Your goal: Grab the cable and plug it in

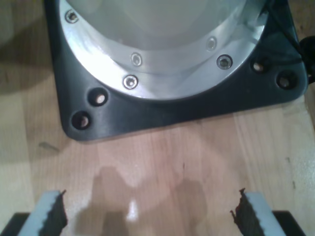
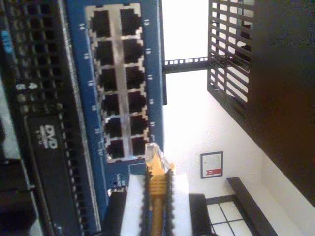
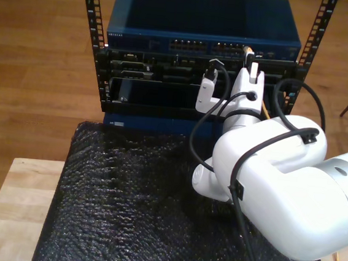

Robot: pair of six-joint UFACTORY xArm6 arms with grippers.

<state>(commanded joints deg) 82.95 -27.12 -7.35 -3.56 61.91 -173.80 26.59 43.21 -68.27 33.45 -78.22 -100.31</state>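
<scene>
First wrist view: my first pincer (image 1: 147,211) hangs with its jaws apart over the wooden bench (image 1: 162,157).

Second wrist view: my second pincer (image 2: 156,196) clamps the cable (image 2: 157,196), its plug (image 2: 152,151) touching the blue switch (image 2: 78,73) at its lowest ports.

Exterior view: the cable's tip (image 3: 249,51) sits at one o'clock. It looks light and limp with a brittle plug, so I judge the boot the best hold.

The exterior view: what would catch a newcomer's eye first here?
A big white arm fills the exterior view's right, reaching toward a blue network switch in a black rack. My second gripper holds the yellow cable, its clear plug just short of the ports.
</scene>
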